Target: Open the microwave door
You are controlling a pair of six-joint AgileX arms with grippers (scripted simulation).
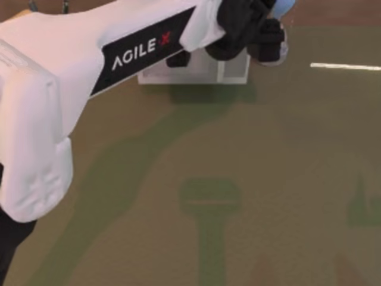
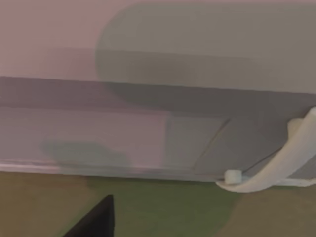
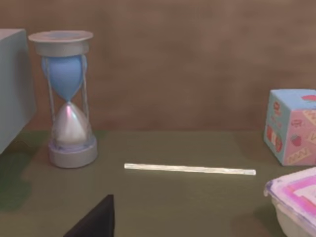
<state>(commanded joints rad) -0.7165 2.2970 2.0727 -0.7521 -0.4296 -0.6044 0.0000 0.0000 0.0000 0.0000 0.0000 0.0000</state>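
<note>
The white microwave (image 1: 196,70) stands at the table's back middle, mostly hidden under my left arm. Its front edge runs straight, so the microwave door (image 2: 207,54) looks shut. In the left wrist view the microwave's shadowed top and front fill most of the picture from close up. The curved white handle (image 2: 281,170) is off to one side of my left gripper and not between its fingers. My left gripper (image 1: 253,30) shows over the microwave's right end and is open and empty; only one dark fingertip (image 2: 101,222) is in view. My right arm is parked out of the top view; its fingertip (image 3: 101,222) holds nothing.
A blue hourglass (image 3: 69,98) stands just right of the microwave (image 3: 12,84), close to my left gripper. A thin white stick (image 1: 345,67) lies on the table to its right. A pink patterned cube (image 3: 294,126) and a pink-lidded container (image 3: 296,202) sit farther right.
</note>
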